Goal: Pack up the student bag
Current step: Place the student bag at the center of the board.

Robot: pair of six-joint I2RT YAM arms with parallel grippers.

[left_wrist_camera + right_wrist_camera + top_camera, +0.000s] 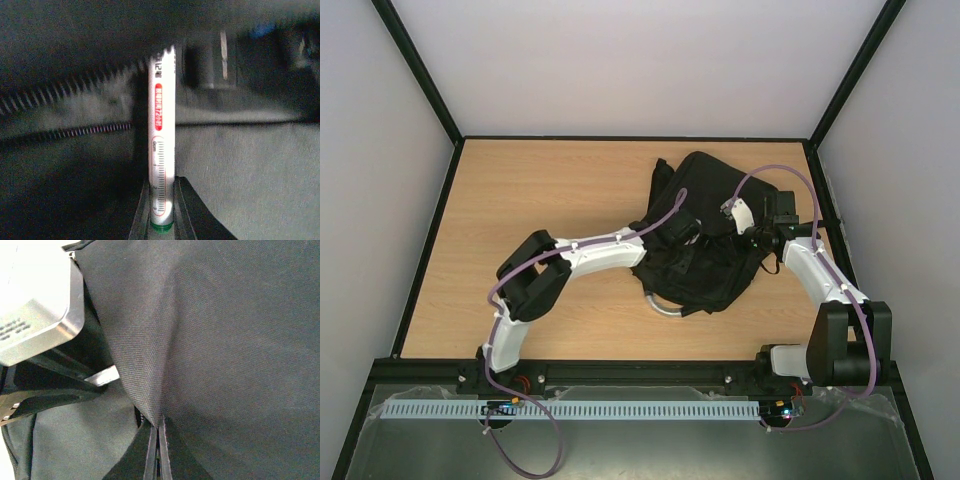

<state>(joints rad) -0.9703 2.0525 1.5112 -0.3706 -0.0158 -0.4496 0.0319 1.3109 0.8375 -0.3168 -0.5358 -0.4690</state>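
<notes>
The black student bag (705, 215) lies on the right half of the table, its silvery-grey loop handle (665, 307) at its near edge. My left gripper (685, 228) reaches into it, shut on a white tube (162, 140) with a printed scale, red label and green cap. The tube points into the bag past an open zipper (60, 90). My right gripper (752, 236) is at the bag's right side, shut on a fold of the bag's fabric (150, 390) and holding it up. The left gripper's silver body (35, 305) shows beside it.
Bare wood tabletop (540, 200) lies left of the bag. Black frame posts and pale walls ring the table. The right arm's base (840, 345) stands at the near right.
</notes>
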